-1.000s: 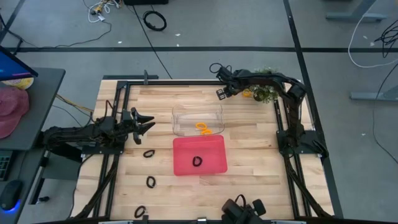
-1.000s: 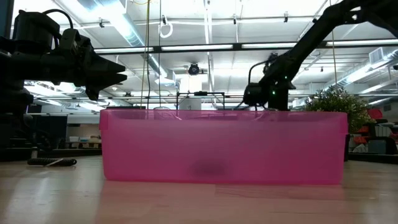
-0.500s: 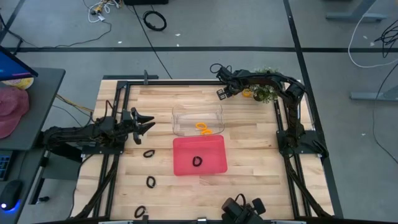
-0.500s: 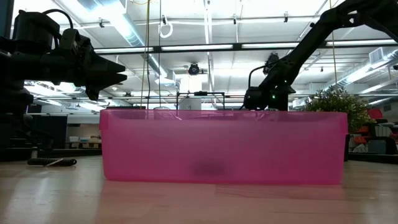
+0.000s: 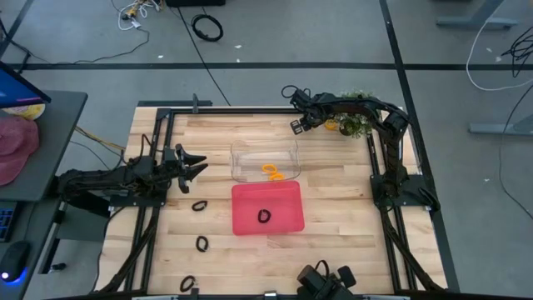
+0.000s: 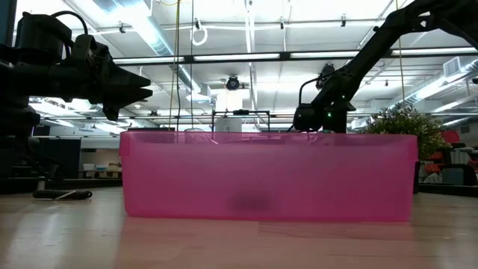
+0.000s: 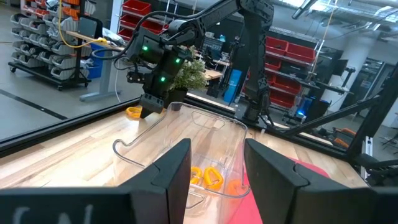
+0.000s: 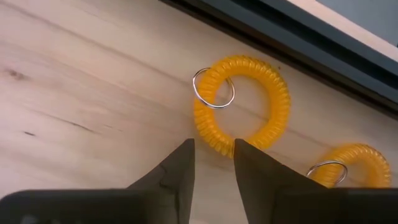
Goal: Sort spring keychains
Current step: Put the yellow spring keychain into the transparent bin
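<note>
A ribbed orange coil [image 8: 242,102] (steel ring attached) is framed by the right gripper [image 8: 213,163], fingers narrowly parted, nothing pinched.

Orange coils, black coils, a red tray.
On the pale wood desk [image 5: 333,192] lie black spring keychains [image 5: 199,205]; orange keychains [image 8: 241,104], with silver rings, sit in the clear bin [image 5: 265,151]. The red tray [image 5: 287,218] holds one black loop [image 5: 264,217].

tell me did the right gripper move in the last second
Yes, slightly. In the low view the right gripper has shifted a little rightward against the fixed red tray, mostly in the first half second. From above it hangs near the table's far edge, a little right of the middle, above orange keychains.
</note>
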`<state>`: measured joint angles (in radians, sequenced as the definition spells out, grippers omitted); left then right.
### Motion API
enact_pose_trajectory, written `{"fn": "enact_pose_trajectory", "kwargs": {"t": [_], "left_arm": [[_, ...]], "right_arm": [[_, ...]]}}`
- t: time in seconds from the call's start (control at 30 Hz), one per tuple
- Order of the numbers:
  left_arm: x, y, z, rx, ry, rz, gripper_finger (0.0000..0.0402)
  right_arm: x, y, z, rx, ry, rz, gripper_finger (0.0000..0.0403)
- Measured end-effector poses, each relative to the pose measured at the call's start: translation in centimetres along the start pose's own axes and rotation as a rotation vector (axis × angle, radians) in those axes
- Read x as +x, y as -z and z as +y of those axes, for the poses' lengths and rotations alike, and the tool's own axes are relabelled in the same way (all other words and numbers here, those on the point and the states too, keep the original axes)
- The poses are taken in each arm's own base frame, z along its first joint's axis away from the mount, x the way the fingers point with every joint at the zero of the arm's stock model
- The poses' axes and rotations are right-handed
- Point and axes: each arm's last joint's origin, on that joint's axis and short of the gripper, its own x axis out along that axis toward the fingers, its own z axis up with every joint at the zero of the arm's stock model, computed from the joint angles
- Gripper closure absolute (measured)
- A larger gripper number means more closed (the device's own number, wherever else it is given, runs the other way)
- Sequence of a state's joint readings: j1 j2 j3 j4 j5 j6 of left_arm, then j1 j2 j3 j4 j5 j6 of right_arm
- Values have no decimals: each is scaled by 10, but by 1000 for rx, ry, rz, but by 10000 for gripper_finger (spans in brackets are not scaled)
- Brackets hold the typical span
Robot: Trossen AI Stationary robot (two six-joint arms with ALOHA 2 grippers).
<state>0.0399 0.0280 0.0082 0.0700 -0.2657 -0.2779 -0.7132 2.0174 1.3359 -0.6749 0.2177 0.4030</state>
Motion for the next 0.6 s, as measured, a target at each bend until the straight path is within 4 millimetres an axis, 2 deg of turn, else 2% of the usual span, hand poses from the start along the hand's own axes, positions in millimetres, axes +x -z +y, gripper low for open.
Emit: {"fn": "enact_pose_trajectory", "kwargs": {"t": [0.6], "left_arm": [[0,0,0,0,0,0,248]], "right_arm": [[0,-7,3,16,-26,-70,289]]}}
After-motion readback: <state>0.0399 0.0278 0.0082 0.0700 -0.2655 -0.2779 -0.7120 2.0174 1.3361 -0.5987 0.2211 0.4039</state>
